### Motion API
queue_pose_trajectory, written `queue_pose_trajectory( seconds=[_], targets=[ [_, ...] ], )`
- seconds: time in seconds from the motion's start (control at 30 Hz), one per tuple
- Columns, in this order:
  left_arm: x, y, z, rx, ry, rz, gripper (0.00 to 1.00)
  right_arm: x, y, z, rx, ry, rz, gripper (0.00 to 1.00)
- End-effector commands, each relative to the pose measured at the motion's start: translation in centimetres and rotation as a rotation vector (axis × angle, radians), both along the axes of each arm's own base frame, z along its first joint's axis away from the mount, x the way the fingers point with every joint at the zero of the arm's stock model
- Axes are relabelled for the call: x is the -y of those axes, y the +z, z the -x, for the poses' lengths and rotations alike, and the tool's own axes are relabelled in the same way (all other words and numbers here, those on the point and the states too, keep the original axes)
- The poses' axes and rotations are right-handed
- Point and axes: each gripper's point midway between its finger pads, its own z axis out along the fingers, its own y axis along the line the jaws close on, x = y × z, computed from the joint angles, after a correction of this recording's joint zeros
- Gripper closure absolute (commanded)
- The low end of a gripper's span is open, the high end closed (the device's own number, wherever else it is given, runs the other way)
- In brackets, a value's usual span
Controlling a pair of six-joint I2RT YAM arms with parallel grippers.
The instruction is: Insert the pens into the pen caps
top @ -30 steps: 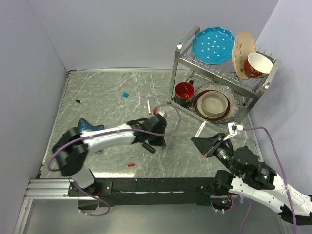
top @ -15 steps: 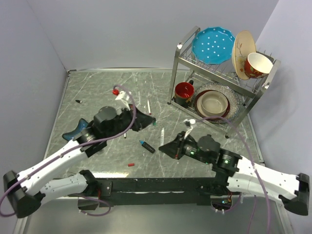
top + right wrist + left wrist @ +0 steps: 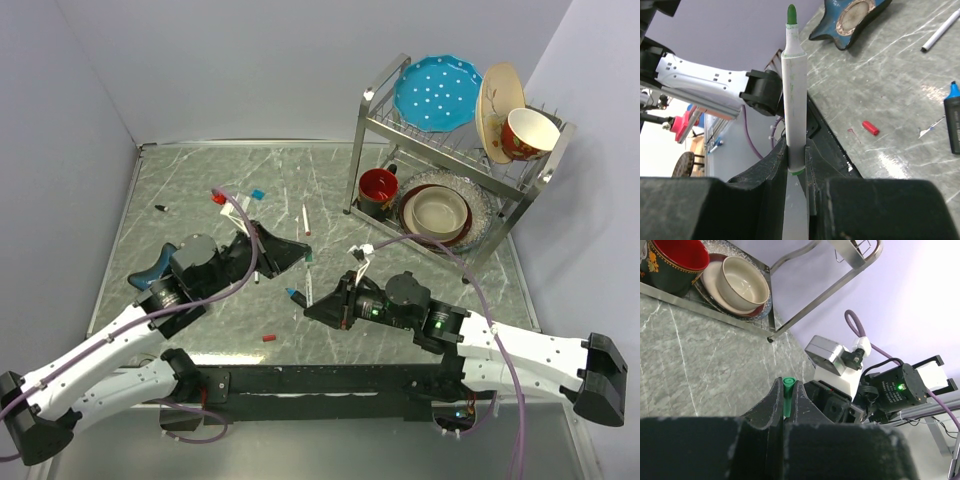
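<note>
My left gripper (image 3: 787, 385) is shut on a green pen cap (image 3: 787, 396), whose open end points away from the camera. In the top view this gripper (image 3: 298, 255) hovers over mid-table with the green cap (image 3: 309, 258) at its tip. My right gripper (image 3: 796, 147) is shut on a white-barrelled green-tipped pen (image 3: 794, 95), tip pointing out. In the top view the right gripper (image 3: 314, 304) sits just below the left one, with the pen (image 3: 308, 282) aimed toward the cap and a small gap between them. A blue-tipped black marker (image 3: 293, 294), a white pen (image 3: 305, 218), a red cap (image 3: 268, 338), a blue cap (image 3: 258, 194) and a black cap (image 3: 160, 208) lie on the table.
A metal dish rack (image 3: 455, 150) with plates, bowls and a red mug (image 3: 378, 188) stands at the back right. A dark blue star-shaped object (image 3: 150, 268) lies at the left, partly under my left arm. Walls close in the left and back edges.
My right gripper has carried the green pen to the left, close under the left gripper. My left arm has drawn back a little, still holding the green cap.
</note>
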Motion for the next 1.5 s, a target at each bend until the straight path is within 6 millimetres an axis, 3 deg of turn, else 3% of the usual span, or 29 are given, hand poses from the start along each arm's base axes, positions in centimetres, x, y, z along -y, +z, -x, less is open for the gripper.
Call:
queue_pose_trajectory(
  seconds=[0.0, 1.03, 1.47],
  targets=[
    [-0.6, 1.9, 0.3, 0.059, 0.006, 0.037, 0.99, -0.7, 3.7, 0.4, 0.056, 0.028, -0.103, 1.00],
    [0.1, 0.9, 1.0, 0.038, -0.047, 0.062, 0.99, -0.1, 5.9, 0.8, 0.082, 0.014, -0.149, 1.00],
    [1.0, 0.0, 4.2, 0.041, -0.222, 0.133, 0.99, 1.0, 8.7, -0.4, 0.147, -0.062, -0.158, 1.00]
  ],
)
